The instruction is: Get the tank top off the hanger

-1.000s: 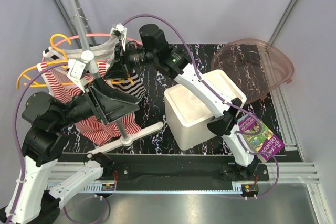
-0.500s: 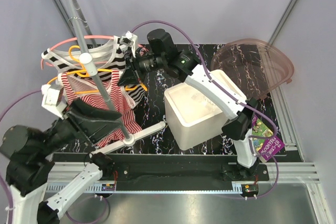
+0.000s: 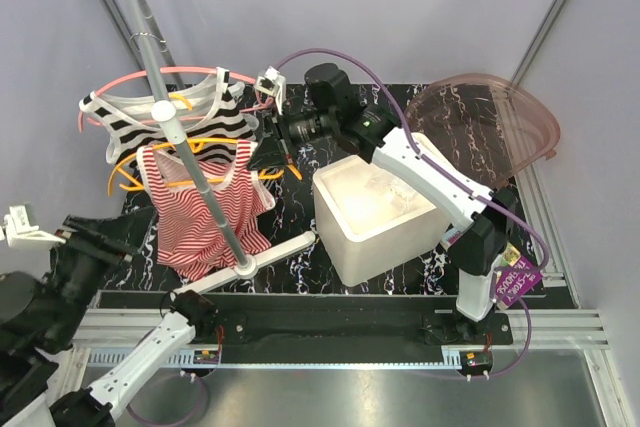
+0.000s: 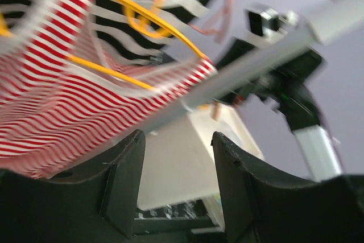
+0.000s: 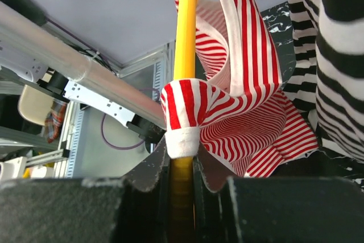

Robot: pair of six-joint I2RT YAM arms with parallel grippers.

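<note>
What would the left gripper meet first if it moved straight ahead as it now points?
Likely the grey pole, which crosses just ahead of the left gripper, beside the red-striped tank top; the white bin lies beyond. Depth is unclear.

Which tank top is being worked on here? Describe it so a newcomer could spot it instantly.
Find the slanted metal pole at the left, where two striped tops hang. It is the nearer red-and-white tank top on the yellow hanger, whose end the right gripper clamps; the black-and-white top behind it hangs on a pink hanger.
</note>
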